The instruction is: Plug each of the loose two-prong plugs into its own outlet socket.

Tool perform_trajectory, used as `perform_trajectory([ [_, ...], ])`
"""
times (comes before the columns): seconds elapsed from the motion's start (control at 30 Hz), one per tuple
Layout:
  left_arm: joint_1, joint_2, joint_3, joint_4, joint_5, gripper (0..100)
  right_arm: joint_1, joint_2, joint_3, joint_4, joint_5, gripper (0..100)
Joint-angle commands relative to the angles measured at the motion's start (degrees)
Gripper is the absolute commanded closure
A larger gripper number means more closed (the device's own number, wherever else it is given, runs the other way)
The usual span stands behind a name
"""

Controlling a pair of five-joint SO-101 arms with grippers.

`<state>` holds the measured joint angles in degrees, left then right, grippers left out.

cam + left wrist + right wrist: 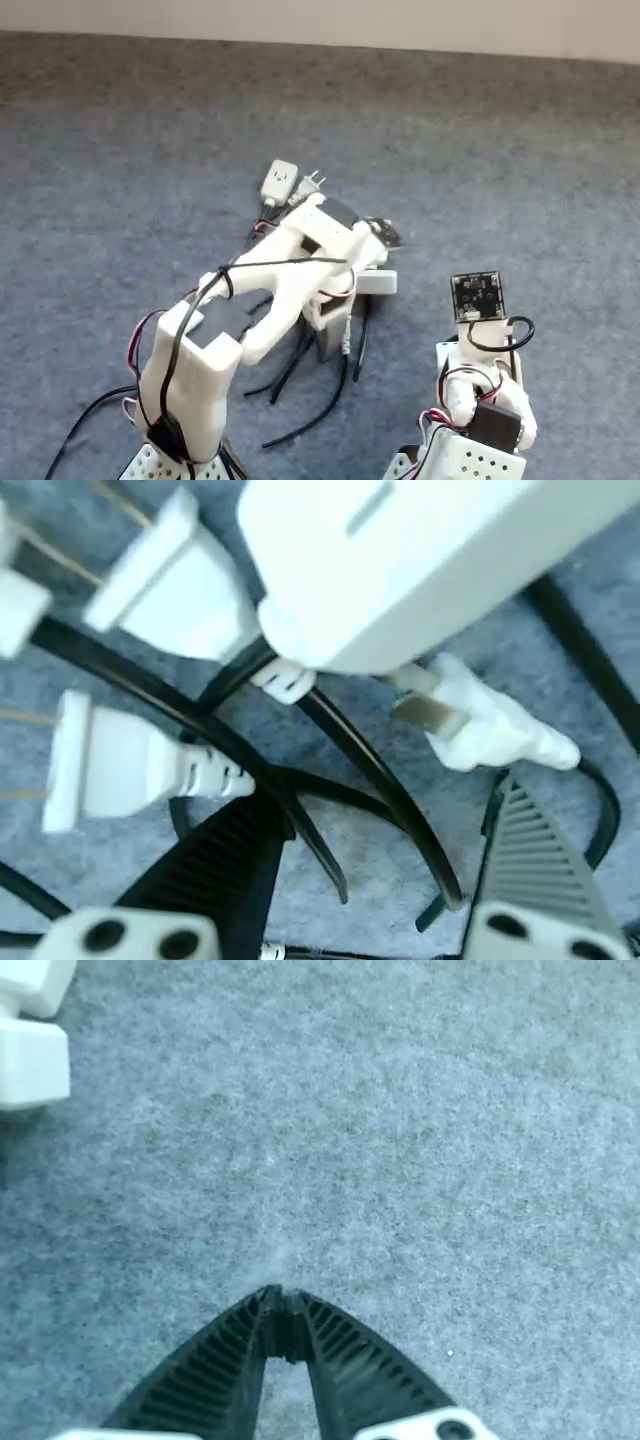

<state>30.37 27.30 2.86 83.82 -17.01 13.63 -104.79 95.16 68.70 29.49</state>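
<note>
White 2-prong plugs (130, 765), black cords (367, 770) | L pincer (390, 815) wide, empty | R pincer (285, 1310) closed, empty

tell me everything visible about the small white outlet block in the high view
The outlet block is a small white plastic-looking body, rounded rectangular, with faint dark slot marks on its upper face and nothing plugged in. It lies flat on the grey carpet, just beyond the left arm. A white two-prong plug lies close beside it; contact is unclear.
</note>
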Motion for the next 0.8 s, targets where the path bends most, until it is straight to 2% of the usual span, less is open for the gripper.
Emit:
perform_trajectory([
  [0.0,1.4,6.5,-4.7,-2.6,-0.3,76,0.4,-0.4,8.6,0.3,1.8,99.2],
  [0.2,-4.9,16.7,-29.6,5.4,-0.3,100,0.5,-0.4,8.6,0.3,1.8,99.2],
  [0.47,-13.8,29.1,-68.5,17.6,-0.4,99,0.5,-0.4,8.6,0.3,1.8,99.2],
  [0.67,-17.5,29.8,-73.4,17.5,-0.4,99,0.5,-0.4,8.6,0.3,1.8,99.2],
  [0.77,-17.6,29.3,-70.1,17.7,-0.4,93,0.5,-0.4,8.6,0.3,1.8,99.2],
])
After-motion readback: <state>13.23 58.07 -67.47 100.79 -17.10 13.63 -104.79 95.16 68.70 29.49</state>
